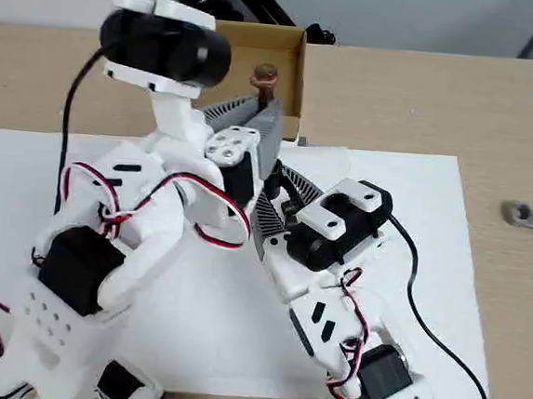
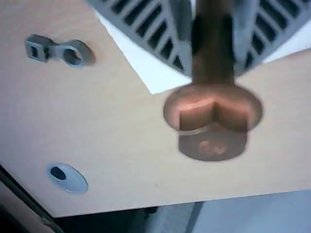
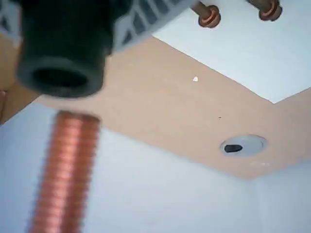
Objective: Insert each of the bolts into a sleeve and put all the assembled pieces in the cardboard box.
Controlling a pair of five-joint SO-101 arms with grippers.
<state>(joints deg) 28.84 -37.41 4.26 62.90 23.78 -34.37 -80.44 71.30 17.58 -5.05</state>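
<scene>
Two white SO-101 arms meet over a white paper sheet on the light wooden table, seen from the room's high camera. The left gripper, grey ribbed fingers closed tight, clamps a copper-coloured flanged hex-head bolt by its shaft, head pointing toward the open brown cardboard box at the table's far edge.

The right gripper, just beside the left one approx. at mid-table, grips a short black cylindrical sleeve; its jaws are closed around the sleeve's body. In the right wrist view the threaded copper shank sits lined up w/ the sleeve's open mouth, near it but apart, a slim gap showing btwn. the two.

Two more copper bolts lie side by side on the paper, well apart from the grippers.

Also on the bare tabletop: a small grey metal wrench, off the paper's right side, and a round grey cable grommet set into the wood near the paper's corner.
</scene>
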